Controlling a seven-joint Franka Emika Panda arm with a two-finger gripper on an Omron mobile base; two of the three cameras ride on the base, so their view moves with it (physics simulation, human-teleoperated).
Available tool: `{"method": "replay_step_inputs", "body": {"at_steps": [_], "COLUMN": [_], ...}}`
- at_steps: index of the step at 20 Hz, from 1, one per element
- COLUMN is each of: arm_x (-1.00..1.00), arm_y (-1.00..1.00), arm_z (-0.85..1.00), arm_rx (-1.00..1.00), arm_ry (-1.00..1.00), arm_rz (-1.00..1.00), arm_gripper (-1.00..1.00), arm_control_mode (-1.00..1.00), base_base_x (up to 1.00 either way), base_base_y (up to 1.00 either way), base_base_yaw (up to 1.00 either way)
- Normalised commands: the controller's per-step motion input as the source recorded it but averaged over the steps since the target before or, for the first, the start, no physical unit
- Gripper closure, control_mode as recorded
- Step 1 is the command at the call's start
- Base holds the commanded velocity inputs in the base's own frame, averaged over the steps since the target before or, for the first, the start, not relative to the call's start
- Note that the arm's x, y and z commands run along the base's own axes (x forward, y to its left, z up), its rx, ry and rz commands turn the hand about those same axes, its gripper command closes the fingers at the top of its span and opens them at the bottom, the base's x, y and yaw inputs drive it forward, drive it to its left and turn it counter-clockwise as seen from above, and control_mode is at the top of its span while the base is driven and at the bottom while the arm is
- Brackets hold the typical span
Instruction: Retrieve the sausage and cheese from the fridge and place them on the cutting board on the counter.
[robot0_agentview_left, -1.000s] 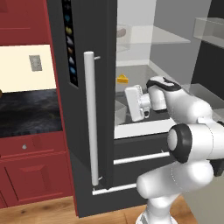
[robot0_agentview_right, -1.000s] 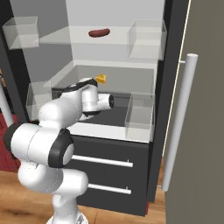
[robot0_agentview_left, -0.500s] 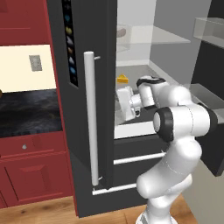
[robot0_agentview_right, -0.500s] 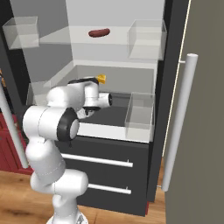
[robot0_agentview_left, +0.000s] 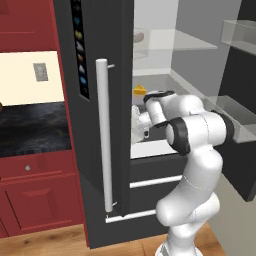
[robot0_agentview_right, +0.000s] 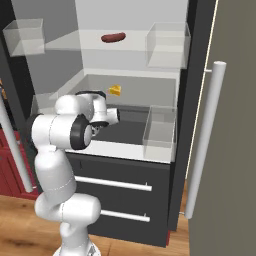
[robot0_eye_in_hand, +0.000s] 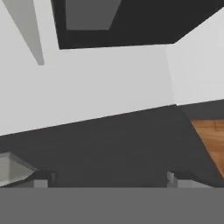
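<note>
Honestly, I can tell that my jaws are released, and reaching blind past the cheese could knock it deeper into the fridge.

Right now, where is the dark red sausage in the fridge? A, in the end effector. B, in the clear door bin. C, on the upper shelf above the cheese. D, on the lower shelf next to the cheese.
C: the sausage lies on the upper shelf of the fridge, with the cheese alone on the level below.
</note>
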Motion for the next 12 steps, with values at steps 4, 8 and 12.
{"method": "replay_step_inputs", "body": {"at_steps": [4,8,12], "arm_x": [-0.57,-0.88,-1.0], "arm_y": [0.6,0.6,0.44], "arm_z": [0.0,0.02,0.26], "arm_rx": [0.0,0.0,0.08], "arm_ry": [-0.14,-0.25,-0.33], "arm_rz": [0.23,0.25,0.31], "arm_gripper": [-1.0,-1.0,-1.0], "arm_control_mode": [-1.0,-1.0,-1.0], "base_base_x": [0.0,0.0,0.0], "base_base_y": [0.0,0.0,0.0], "base_base_yaw": [0.0,0.0,0.0]}}
